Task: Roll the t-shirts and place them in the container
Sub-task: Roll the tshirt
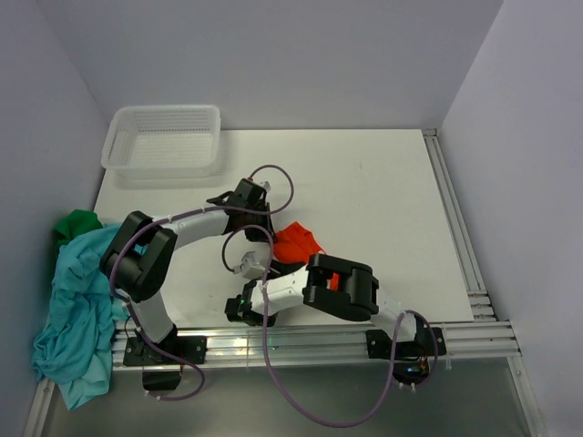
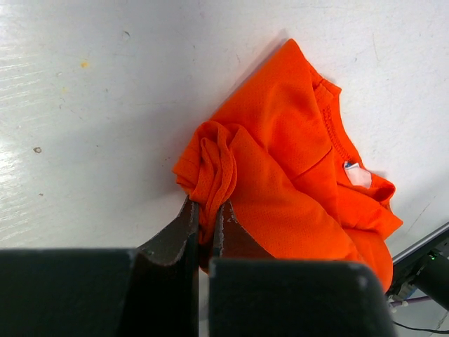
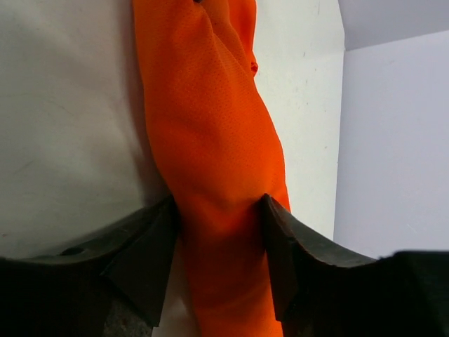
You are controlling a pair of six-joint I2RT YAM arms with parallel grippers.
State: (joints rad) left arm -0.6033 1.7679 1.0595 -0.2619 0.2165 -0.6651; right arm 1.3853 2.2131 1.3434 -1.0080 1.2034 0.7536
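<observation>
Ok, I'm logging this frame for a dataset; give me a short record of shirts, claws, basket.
orange t-shirt: bunched on the table, gripped by the left claw
left claw: shut on a rolled fold of it
right claw: closing around its fabric
teal t-shirt: crumpled heap at the left edge
green t-shirt: beyond the teal heap, partly hidden
basket: far-left corner

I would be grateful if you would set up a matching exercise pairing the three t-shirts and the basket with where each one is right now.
Things:
1. orange t-shirt
2. teal t-shirt
3. dark green t-shirt
4. white mesh basket

Places:
A. far-left corner of the table
B. mid-table, gripped by the left claw
C. left edge, peeking out beyond another shirt
D. left edge, spilling toward the near side

Pairs: 1-B, 2-D, 3-C, 4-A
</observation>
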